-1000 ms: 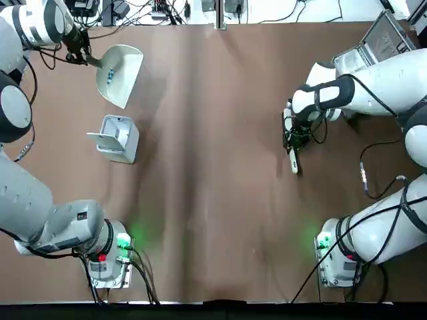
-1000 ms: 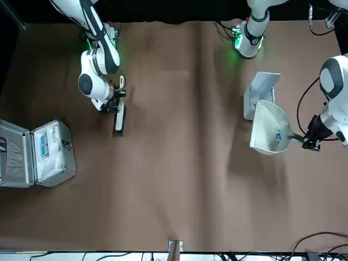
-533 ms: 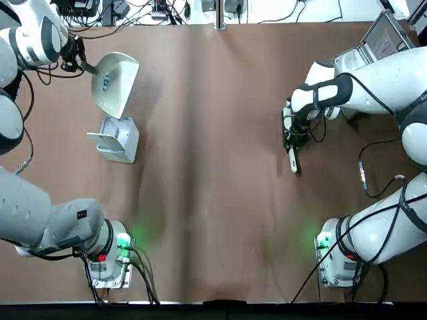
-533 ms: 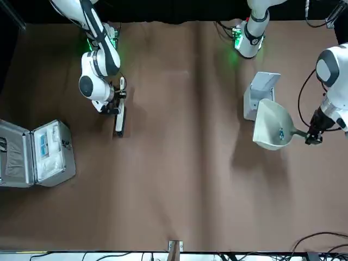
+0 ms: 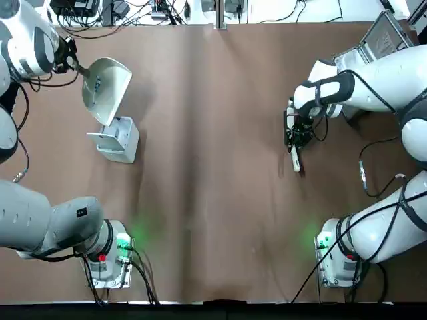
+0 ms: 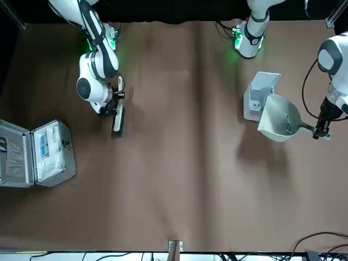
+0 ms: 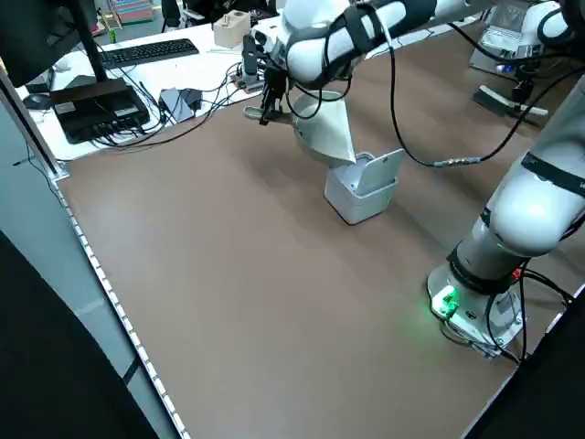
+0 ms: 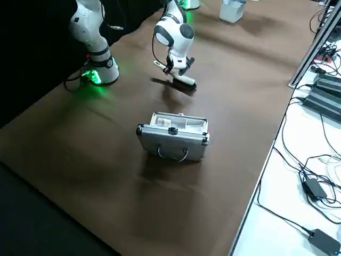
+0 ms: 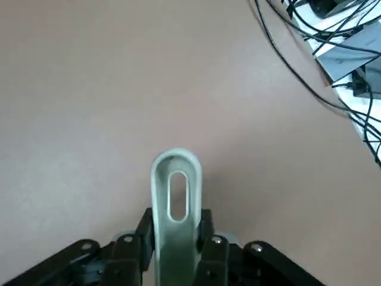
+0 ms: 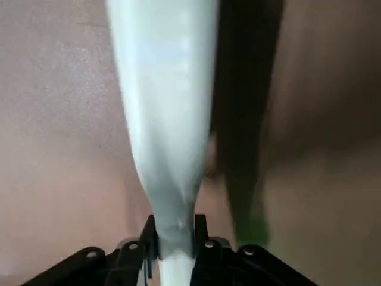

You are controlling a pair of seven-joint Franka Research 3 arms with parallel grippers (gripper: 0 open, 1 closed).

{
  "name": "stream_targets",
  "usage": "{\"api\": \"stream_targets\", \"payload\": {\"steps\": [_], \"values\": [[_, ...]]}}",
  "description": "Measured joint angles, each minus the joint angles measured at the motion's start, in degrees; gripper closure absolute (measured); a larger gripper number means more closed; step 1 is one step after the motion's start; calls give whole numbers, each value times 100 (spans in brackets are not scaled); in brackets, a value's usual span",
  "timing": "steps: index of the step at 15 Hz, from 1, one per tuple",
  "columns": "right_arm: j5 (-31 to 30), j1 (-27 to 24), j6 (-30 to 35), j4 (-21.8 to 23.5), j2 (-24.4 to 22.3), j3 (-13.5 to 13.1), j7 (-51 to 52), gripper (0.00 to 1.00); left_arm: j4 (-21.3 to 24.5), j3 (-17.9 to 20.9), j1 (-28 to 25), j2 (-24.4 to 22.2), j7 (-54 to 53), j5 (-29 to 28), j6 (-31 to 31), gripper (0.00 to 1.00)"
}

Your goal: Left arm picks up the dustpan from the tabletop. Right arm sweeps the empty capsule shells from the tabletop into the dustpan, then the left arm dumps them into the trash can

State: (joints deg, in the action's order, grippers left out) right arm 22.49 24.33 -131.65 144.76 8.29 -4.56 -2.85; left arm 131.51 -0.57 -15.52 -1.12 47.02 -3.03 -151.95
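The left gripper (image 5: 69, 61) is at the far left of the tabletop (image 5: 213, 167), raised above it, its fingers (image 9: 205, 238) clamped on the handle of the dustpan (image 5: 103, 90). The dustpan hangs in the air, tilted, with its flared mouth pointing down toward the trash can (image 5: 117, 139), which stands on the table just near of it with its flip lid open. From overhead the pan's lip overlaps the far edge of the bin; whether the two touch cannot be told. The empty capsule shells (image 5: 97, 83) (a few tiny pale-blue specks) lie inside the pan, toward the handle end.

On the right side of the table, the right gripper (image 5: 292, 140) is low over the surface, its fingers (image 10: 205, 238) closed on the handle of a slim white brush (image 5: 294, 160). The brush points toward the far edge, and the right side view shows its dark bristle strip (image 8: 180, 81) at or just above the tabletop; contact cannot be told.

A silver hinged case (image 6: 35, 152) sits open on the far right of the table, well apart from the brush. Beyond the far edge lie cables and a keyboard (image 7: 151, 52) on a white bench.
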Motion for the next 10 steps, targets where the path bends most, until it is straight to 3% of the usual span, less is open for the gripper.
{"api": "stream_targets", "payload": {"steps": [3, 10], "values": [[0, -106, 135, -91, 31, -9, 85, 69, 298, -3, -15, -1, -11, 0, -391, 67], [0, -87, 187, -180, 78, 16, 92, 74, 352, -101, -15, -187, -61, 0, -769, 67]]}}
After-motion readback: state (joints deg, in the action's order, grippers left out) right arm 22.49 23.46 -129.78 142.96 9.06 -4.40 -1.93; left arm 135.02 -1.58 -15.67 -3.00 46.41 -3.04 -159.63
